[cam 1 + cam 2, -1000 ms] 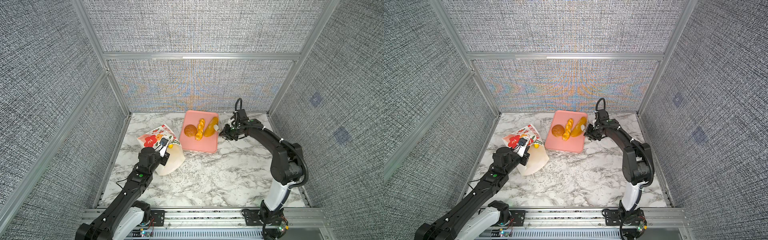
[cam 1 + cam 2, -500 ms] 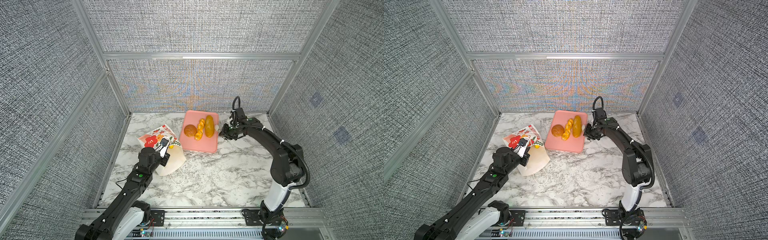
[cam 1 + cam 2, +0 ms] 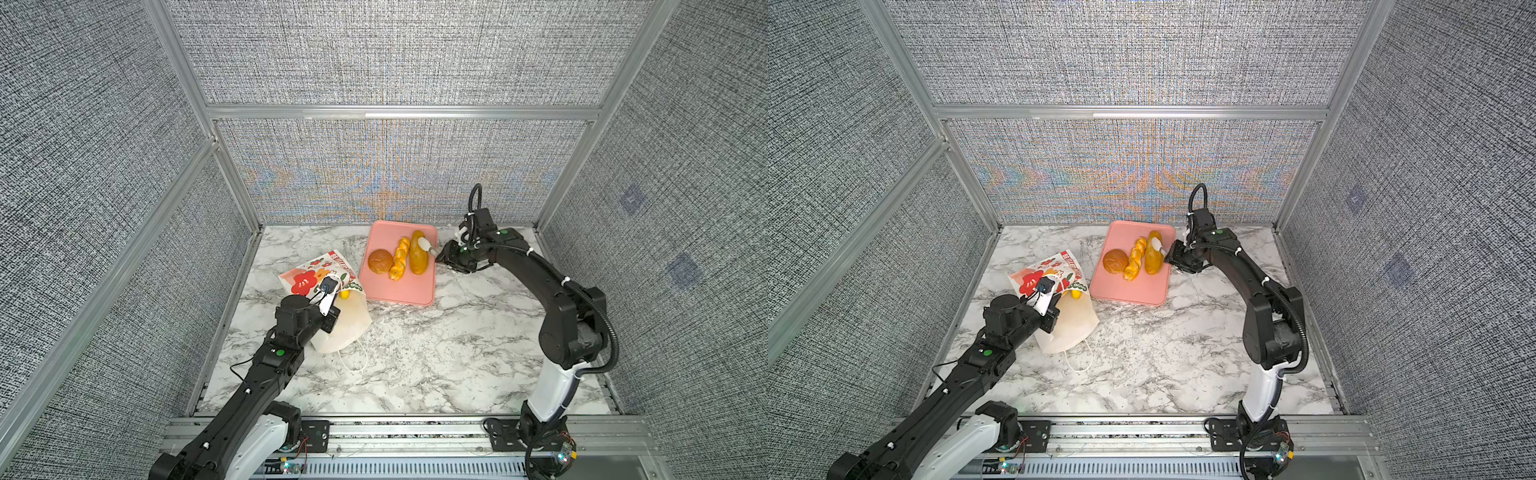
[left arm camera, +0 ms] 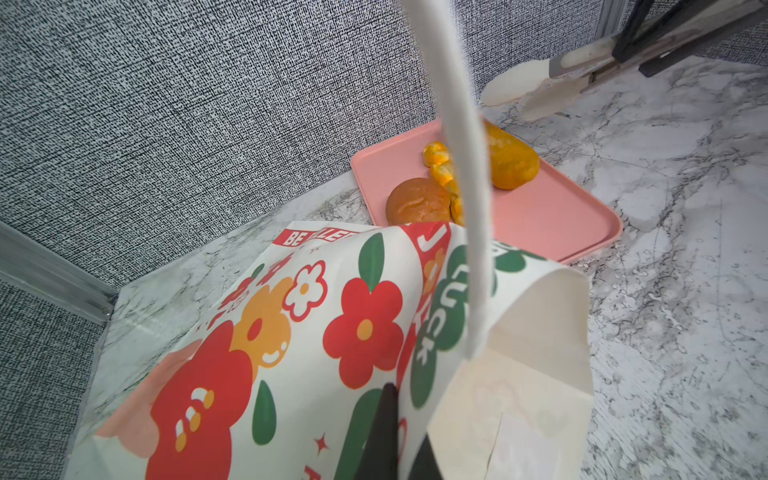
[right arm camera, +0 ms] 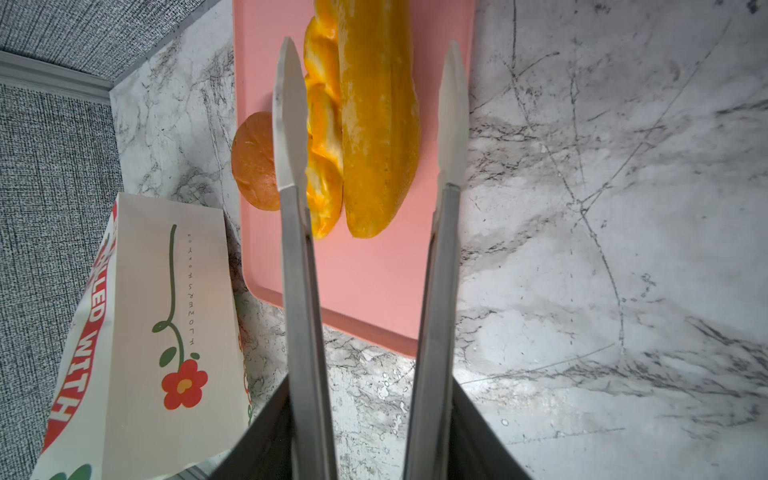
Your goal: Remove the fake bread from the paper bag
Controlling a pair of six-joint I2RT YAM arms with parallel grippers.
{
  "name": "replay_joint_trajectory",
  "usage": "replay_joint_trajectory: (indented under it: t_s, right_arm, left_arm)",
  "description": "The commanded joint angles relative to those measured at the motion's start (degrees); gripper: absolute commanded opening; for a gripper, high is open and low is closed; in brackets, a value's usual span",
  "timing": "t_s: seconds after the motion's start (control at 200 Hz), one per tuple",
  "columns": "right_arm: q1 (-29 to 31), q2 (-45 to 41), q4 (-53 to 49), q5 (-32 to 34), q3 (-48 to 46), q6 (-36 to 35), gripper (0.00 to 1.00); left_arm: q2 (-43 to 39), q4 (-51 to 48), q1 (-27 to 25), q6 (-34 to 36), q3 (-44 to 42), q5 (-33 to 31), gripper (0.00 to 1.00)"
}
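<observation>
Left of centre on the marble bench [image 3: 436, 353], in both top views, the paper bag [image 3: 309, 276] lies tipped over with its mouth facing near and right. The left tool [image 3: 334, 313] is clenched on the bag's upper rim. A small yellow piece [image 3: 344, 295] of fake bread shows at the mouth, and a white cord handle [image 3: 353, 361] trails onto the bench on the near side. Just right of the bag, toward the far wall, a pink tray [image 3: 399, 293] carries a round bun [image 3: 380, 261], a twisted stick [image 3: 399, 258] and a long loaf [image 3: 418, 259] side by side. The right tool [image 3: 428, 248] hovers over the loaf's far end. From the left wrist, the flowered bag panel fills the foreground, one dark finger [image 4: 384, 415] lies against it at the rim, and the cord crosses in front of the tray. From the right wrist, the right tool is released: its long fingers [image 5: 291, 124] stand apart, one over the twisted stick, the other over the tray's right edge. The loaf lies between them on the tray, ungripped.
</observation>
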Motion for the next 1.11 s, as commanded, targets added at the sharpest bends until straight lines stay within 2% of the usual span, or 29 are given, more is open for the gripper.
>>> replay_joint_trajectory:
  t_s: [0.0, 0.27, 0.54, 0.68, 0.745, 0.845, 0.95, 1.1]
  right_arm:
    - [-0.94, 1.59, -1.63, -2.5, 1.86, -3.44, 0.52]
    - [-1.29, 6.73, -5.5, -4.52, 5.86, -8.38, 0.53]
    - [-1.22, 6.12, -4.37, -4.9, 4.65, -8.83, 0.53]
    - [-0.11, -0.3, 3.02, -1.63, -5.91, -6.22, 0.57]
    - [0.89, -4.78, 9.68, -0.52, -13.73, -4.58, 0.68]
    - [1.76, -9.54, 17.31, 0.55, -23.15, -2.04, 0.76]
    - [2.68, -11.62, 23.78, 0.4, -31.25, 0.75, 0.78]
    - [3.48, -10.94, 28.07, 0.45, -36.28, 2.01, 0.81]
  left_arm:
    - [-0.1, 1.36, 0.02, -0.77, 0.25, 0.91, 0.0]
    - [0.53, 0.98, 0.07, -0.42, 0.34, 0.37, 0.0]
    - [0.95, 0.8, 0.06, -0.33, 0.5, 0.48, 0.0]
    - [0.78, 0.79, 0.06, -0.31, 0.5, 0.6, 0.0]
    - [0.79, 0.8, 0.06, -0.37, 0.48, 0.7, 0.0]
    - [0.95, 0.9, 0.06, -0.39, 0.5, 1.07, 0.0]
    - [1.04, 0.77, 0.07, -0.42, 0.59, 1.07, 0.0]
    - [1.03, 0.77, 0.06, -0.42, 0.46, 1.06, 0.0]
